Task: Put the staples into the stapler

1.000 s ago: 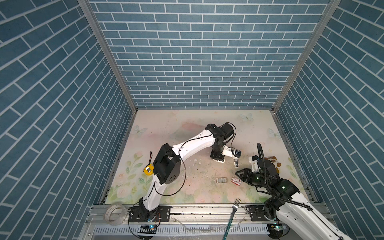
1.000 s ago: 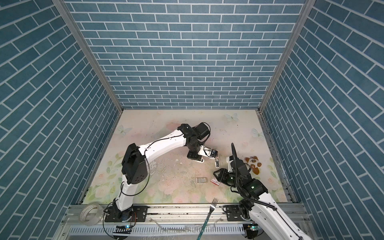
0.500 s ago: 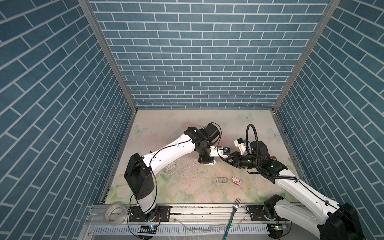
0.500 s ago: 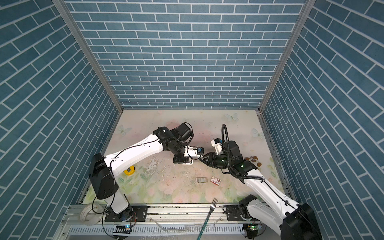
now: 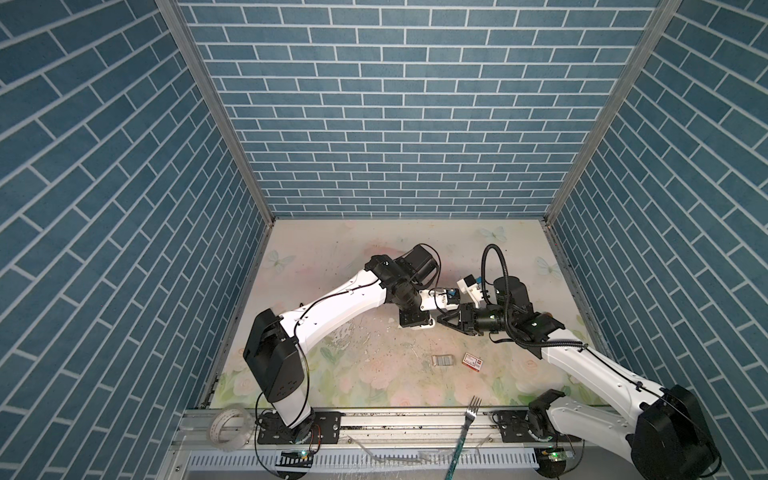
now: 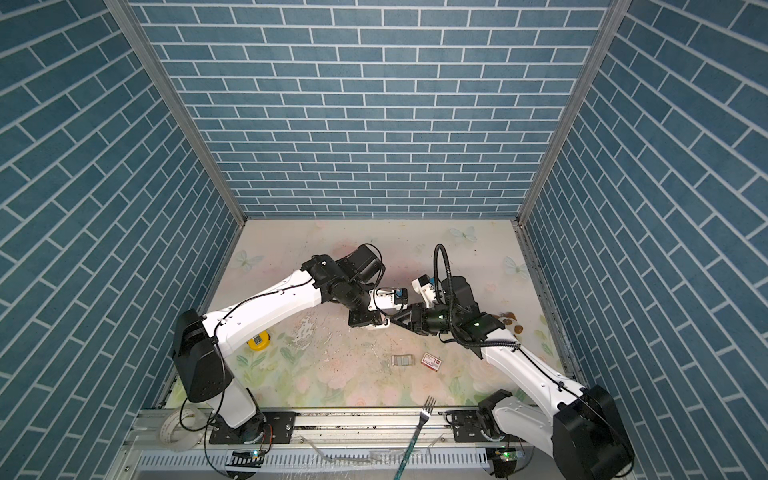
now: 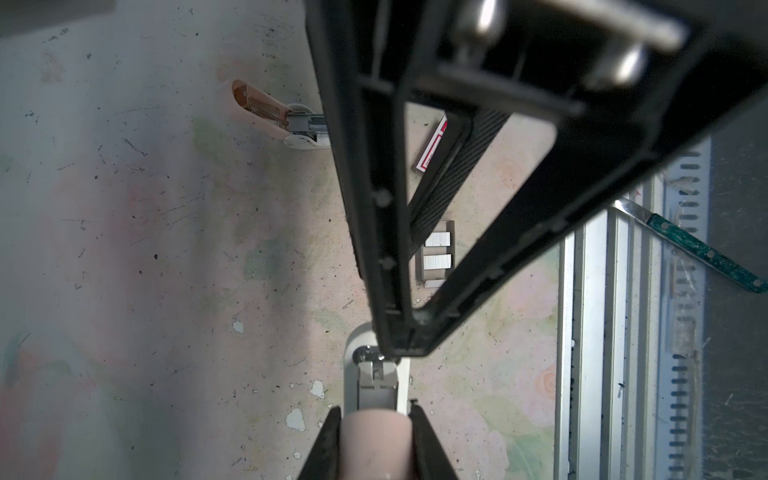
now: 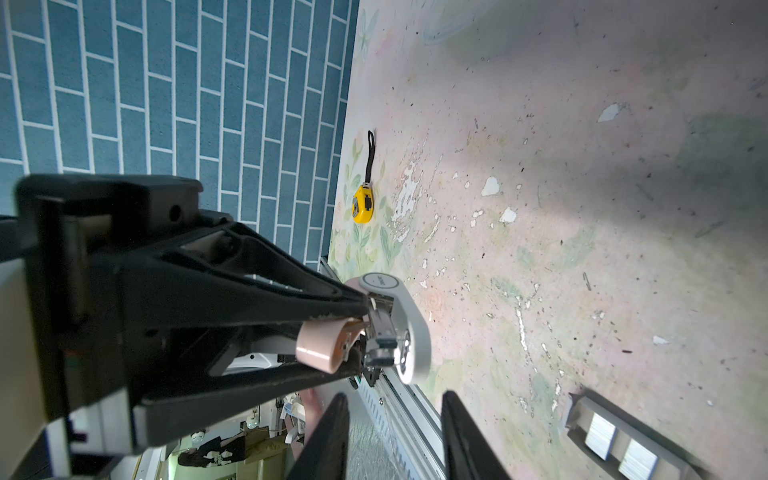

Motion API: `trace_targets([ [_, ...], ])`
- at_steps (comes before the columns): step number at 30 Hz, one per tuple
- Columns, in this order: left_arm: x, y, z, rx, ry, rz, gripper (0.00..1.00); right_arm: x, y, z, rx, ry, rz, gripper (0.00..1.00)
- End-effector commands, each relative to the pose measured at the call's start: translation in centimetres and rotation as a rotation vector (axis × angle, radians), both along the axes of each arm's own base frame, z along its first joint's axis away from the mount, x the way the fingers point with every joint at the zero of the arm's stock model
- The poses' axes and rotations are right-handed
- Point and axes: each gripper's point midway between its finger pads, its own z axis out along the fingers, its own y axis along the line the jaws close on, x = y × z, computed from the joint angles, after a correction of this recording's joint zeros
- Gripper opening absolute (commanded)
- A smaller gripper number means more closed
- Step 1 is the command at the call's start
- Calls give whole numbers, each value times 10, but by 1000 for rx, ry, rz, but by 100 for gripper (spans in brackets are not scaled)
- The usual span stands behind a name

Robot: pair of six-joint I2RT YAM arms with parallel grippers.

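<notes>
Mid-table (image 5: 332, 270), both arms met at the stapler (image 8: 415, 328). The left pincer (image 7: 376, 415) was clamped on the stapler's pink cover (image 8: 318, 347), which was swung back from the white base, leaving the metal channel (image 8: 384, 332) exposed. The base hung well above the table. The right pincer (image 8: 395, 399) was parted with nothing between its fingers. In the left wrist view its tip sat against the far end of the stapler. The staples (image 5: 441, 360) lay as flat silvery strips in their pale tray (image 8: 582, 419) on the table, nearer the front edge and well apart from the stapler. The white-and-red box (image 5: 473, 360) lay just beside them. Could not tell whether any strip was already in the channel. Judged step: stapler opened and steadied, loading not yet begun. The next move would call for the right pincer to go to the tray, pinch one strip by its sides, carry it across and seat it legs-down along the channel. The left pincer would need to keep the cover clear meanwhile.
</notes>
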Motion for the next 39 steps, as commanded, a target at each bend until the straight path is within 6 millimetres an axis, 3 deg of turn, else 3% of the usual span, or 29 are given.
trace_targets([
  [1, 1, -8, 21, -65, 13, 14, 0, 3, 4, 13, 17, -52, 27, 38],
  [28, -3, -17, 43, -123, 36, 6, 0, 10, 1, -12, -57, -25, -4, 37],
  [39, 0, -27, 56, -169, 48, 21, 0, 13, 5, -12, -30, -23, -7, 36],
])
